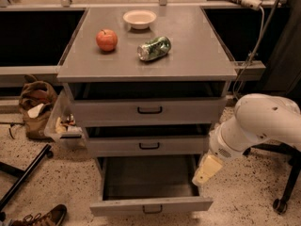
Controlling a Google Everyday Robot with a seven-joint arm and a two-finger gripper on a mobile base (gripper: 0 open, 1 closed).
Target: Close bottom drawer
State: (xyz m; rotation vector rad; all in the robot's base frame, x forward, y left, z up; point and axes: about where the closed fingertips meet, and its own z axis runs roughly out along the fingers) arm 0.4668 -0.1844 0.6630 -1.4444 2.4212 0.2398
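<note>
— Where is the bottom drawer?

— It is pulled well out from beneath the worktop. Its front is nearest the camera, with the small black handle low on it. The middle drawer and the top drawer look a little out too, but they are not the job.

— And the claw?

— It hangs at the end of the white arm, at the drawer's right wall and behind the front panel. Whether it touches that wall cannot be told from here, but it is wide apart.

— So how should the robot do this well?

— It probably has to bring the claw round to the outer face of the front panel, near the middle by the handle. From there it can push straight back along the runners. A shove at the right corner alone could skew the drawer and make it bind.

— Anything to watch for?

— The claw should work from outside the box. If it dips inside, it could be trapped between the closing front and the middle drawer. A slow, even push also seems wise. The apple and the can, lying on its side on the worktop, might roll if the worktop is jolted.
</note>
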